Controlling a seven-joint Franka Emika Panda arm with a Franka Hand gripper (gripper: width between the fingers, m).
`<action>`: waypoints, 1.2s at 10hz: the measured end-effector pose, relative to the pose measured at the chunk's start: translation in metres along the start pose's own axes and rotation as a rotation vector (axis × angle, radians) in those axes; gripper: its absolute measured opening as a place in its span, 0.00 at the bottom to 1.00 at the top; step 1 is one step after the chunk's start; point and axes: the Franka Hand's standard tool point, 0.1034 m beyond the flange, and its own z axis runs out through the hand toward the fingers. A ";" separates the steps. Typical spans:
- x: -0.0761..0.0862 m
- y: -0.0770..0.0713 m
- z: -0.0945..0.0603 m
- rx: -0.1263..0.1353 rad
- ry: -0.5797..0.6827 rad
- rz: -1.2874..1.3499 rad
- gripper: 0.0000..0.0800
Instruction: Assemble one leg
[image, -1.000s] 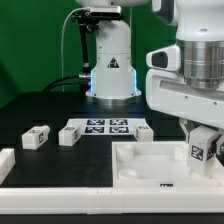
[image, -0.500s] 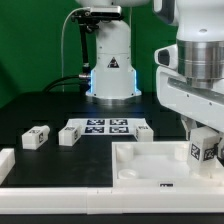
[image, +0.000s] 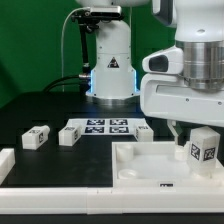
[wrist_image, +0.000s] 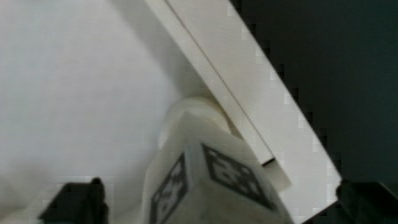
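Observation:
My gripper (image: 198, 140) is open around the leg (image: 204, 152), a small white block with a black-and-white tag. The leg stands upright on the right corner of the large white recessed panel (image: 140, 165), at the exterior view's right. In the wrist view the leg (wrist_image: 210, 165) sits between my two dark fingertips (wrist_image: 80, 203), on the panel's floor (wrist_image: 80, 90) beside its raised rim (wrist_image: 222, 75). Three more legs lie on the table: two on the left (image: 37, 137) (image: 68, 134) and one by the panel's far edge (image: 145, 130).
The marker board (image: 105, 126) lies behind the panel, in front of the robot base (image: 110, 70). A long white rail (image: 70, 200) runs along the front edge, with a short white piece (image: 5, 163) at the far left. Black table (image: 60, 160) shows between them.
The hand has opened over the panel's right corner and released the leg. The loose legs and the panel have not moved.

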 end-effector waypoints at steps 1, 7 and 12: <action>0.000 0.000 0.000 -0.001 -0.002 -0.114 0.81; 0.000 0.001 -0.002 -0.009 -0.013 -0.620 0.81; 0.000 0.001 -0.002 -0.009 -0.012 -0.568 0.37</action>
